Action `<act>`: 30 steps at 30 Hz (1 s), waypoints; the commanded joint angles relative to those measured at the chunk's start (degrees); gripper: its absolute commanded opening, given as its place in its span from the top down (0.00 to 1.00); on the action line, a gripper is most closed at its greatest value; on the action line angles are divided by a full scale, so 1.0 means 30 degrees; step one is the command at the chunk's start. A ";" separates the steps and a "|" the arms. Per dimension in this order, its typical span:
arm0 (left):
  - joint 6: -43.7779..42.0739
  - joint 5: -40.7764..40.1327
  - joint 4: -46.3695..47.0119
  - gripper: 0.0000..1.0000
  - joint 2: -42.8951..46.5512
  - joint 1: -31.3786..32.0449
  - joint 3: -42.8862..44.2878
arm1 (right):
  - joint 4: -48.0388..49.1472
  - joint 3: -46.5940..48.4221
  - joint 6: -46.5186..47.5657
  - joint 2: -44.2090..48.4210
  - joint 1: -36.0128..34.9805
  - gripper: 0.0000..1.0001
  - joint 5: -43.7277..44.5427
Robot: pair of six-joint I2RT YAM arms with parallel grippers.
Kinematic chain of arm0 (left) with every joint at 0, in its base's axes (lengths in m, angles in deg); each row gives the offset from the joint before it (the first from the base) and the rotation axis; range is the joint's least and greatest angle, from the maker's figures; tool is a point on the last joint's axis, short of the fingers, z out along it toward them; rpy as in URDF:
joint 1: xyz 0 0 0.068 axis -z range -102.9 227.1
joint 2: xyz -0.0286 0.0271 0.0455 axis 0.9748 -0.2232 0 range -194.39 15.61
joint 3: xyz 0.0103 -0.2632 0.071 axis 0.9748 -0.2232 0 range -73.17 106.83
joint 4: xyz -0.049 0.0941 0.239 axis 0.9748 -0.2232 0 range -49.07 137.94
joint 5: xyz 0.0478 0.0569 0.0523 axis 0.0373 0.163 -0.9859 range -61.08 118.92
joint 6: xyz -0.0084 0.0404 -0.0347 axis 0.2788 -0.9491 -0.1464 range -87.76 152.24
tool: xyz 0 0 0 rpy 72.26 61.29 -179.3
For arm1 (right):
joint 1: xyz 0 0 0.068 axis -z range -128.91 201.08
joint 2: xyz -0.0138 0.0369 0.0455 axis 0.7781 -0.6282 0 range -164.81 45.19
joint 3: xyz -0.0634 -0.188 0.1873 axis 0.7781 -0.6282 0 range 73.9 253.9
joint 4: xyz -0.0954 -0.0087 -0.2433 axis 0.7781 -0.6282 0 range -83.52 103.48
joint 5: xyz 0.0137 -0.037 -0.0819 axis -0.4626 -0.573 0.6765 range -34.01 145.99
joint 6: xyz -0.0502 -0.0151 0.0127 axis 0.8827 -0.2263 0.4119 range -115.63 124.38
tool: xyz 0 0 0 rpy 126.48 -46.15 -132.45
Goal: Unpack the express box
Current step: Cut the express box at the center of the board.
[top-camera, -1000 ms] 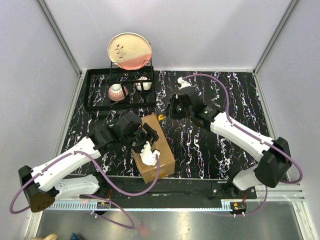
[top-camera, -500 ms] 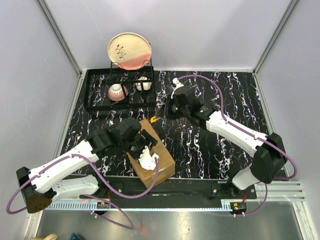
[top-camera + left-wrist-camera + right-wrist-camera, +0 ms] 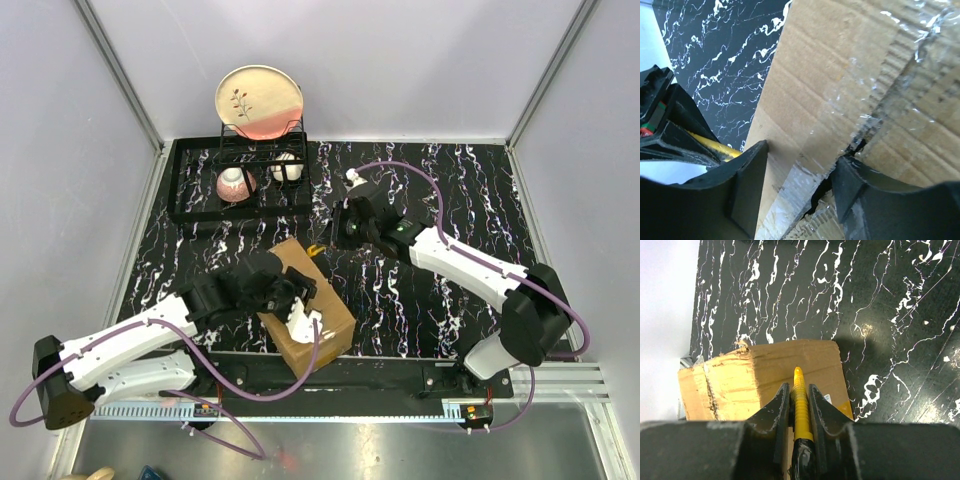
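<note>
twisted further askew than a second ago: plain brown corrugated cardboard express box (image 3: 328, 305), lying near the front edge of black white-veined marble-look tabletop (image 3: 420, 290). left gripper (image 3: 800, 160) down on its taped top seam, jaws apart, nothing clamped. right gripper (image 3: 798, 396) closed on ribbed yellow pointed tool (image 3: 798, 377), tip at the box's far edge. farther back, black wire dish rack (image 3: 240, 190) holding upright round cream-and-pink plate (image 3: 259, 102).
</note>
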 commanded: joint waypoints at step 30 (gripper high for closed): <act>0.2898 -0.7212 0.4384 1.00 0.1454 0.0235 -0.0794 | -0.4562 -0.2140 0.5608 1.1014 0.0857 1.00 0.4621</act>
